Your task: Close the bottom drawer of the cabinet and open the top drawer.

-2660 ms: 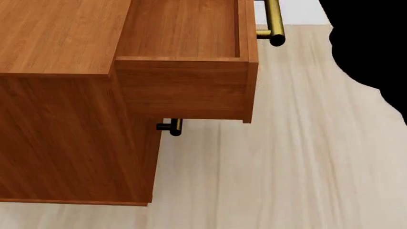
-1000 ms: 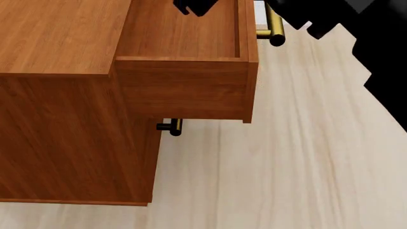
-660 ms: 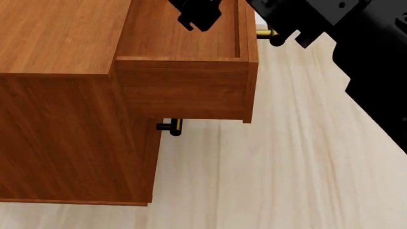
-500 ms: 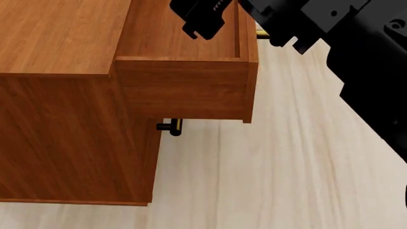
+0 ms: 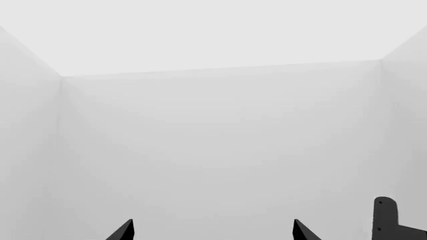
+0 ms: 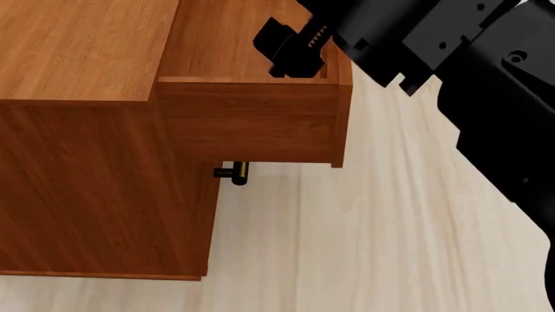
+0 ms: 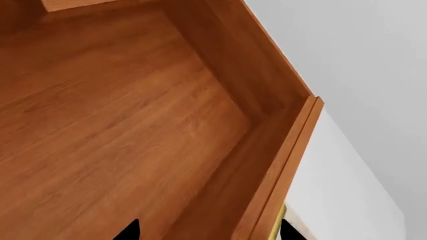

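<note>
One step looks done: the top drawer (image 6: pixel 251 117) stands pulled well out of the cabinet (image 6: pixel 78 162), and the right gripper (image 6: pixel 290 49), jaws parted and empty, has just swung in over it, while the left gripper (image 5: pixel 212 234) likewise gapes empty.

Left gripper (image 5: pixel 212 234) fingertips apart — plain pale walls; nothing between.

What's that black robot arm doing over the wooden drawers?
The robot's right gripper is above the pulled-out top drawer of the cabinet. Its wrist camera looks down into the empty drawer, with one fingertip either side of the front panel. It isn't holding anything. Below, only a brass handle pokes out, so the drawers underneath look pushed in. The left gripper is open and faces a plain white wall.
</note>
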`<state>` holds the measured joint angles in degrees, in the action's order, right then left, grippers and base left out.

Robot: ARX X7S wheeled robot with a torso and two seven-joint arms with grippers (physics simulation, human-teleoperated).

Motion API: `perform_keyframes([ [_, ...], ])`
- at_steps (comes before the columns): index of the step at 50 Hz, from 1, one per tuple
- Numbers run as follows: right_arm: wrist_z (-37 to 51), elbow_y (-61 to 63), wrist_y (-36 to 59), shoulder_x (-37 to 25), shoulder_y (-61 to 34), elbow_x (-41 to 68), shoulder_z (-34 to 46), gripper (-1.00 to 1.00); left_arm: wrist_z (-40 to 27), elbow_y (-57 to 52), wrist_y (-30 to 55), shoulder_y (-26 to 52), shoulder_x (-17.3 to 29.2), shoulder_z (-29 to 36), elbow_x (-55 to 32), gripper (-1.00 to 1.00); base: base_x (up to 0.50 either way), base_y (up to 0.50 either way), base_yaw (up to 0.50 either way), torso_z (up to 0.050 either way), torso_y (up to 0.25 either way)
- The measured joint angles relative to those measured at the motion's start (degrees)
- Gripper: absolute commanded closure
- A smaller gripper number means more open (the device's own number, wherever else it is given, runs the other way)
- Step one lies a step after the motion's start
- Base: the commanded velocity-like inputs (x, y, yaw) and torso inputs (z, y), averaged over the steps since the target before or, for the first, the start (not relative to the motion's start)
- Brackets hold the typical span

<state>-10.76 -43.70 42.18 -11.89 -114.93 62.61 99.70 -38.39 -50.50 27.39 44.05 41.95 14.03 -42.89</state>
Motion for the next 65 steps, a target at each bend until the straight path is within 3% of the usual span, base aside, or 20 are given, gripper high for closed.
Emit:
perform_keyframes([
  [32, 0.2, 0.4, 4.1, -2.5, -0.4, -1.9, 1.7, -1.00, -0.3, 0.1, -0.4, 0.1, 0.1, 0.3, -0.3, -1.00, 0.00, 0.00, 0.00, 0.000, 0.000],
  [65, 3.9, 6.7, 9.1, -9.9, -1.7, -0.1, -0.5, -1.00, -0.5, 0.2, 0.0, 1.7, -0.3, 1.5, -0.5, -1.00, 0.00, 0.00, 0.00, 0.000, 0.000],
])
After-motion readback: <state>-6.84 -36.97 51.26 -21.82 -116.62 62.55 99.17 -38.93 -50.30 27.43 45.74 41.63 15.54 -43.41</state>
